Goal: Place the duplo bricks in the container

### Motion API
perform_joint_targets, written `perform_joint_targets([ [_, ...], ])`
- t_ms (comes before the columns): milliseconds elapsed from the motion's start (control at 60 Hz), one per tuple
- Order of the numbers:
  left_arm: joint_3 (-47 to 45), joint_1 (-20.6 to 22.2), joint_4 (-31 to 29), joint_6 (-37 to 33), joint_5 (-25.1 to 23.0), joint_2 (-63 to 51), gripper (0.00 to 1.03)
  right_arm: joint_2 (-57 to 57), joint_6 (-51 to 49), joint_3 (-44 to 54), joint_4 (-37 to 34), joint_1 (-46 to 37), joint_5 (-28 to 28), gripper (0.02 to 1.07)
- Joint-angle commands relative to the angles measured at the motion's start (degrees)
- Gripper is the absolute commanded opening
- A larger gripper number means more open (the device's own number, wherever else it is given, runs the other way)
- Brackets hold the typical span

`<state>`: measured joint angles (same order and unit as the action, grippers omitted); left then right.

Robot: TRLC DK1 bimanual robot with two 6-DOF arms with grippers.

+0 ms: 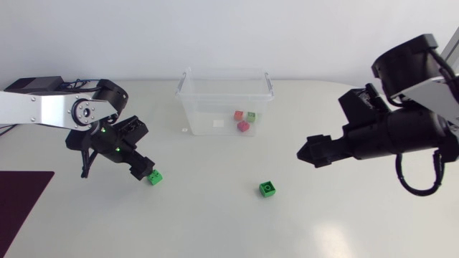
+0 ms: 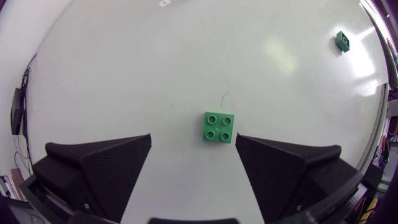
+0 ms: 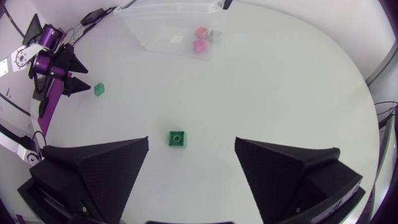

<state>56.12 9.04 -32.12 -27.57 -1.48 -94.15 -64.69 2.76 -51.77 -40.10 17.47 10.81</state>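
Two bricks lie loose on the worktop (image 1: pixel 215 226).
Left claw (image 2: pixel 193 136) spread, left brick (image 2: pixel 219 127) between its tips, untouched; right claw (image 3: pixel 191 139) spread, right brick (image 3: pixel 177 139) just ahead.

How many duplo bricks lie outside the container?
2: one green brick between the left gripper's open fingers, another green brick mid-table ahead of the right gripper. None seems hidden.

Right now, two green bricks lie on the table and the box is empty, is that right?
No, the box is not empty: the head view shows a red brick, a green brick and a pink brick inside. The left green brick and the middle green brick do lie on the table.
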Motion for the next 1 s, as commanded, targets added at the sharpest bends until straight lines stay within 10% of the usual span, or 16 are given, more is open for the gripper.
perform_joint_targets([
  [0,2.2,0.7,-0.7,-2.5,-0.7,-3.1,0.93,-3.9,0.6,-1.2,0.4,1.9,0.4,1.02],
  [483,2.9,2.4,-0.8,-4.6,-0.6,-9.2,0.85,-17.1,1.0,-0.3,7.0,7.5,-4.5,1.02],
  [667,2.9,2.6,-0.8,-5.0,-2.1,-9.9,0.58,-22.5,1.1,-0.1,9.5,9.0,-6.8,1.02],
  [983,2.8,2.5,-0.8,-5.8,-5.8,-9.7,0.39,-28.3,2.6,-1.1,10.8,11.9,-7.8,0.96],
])
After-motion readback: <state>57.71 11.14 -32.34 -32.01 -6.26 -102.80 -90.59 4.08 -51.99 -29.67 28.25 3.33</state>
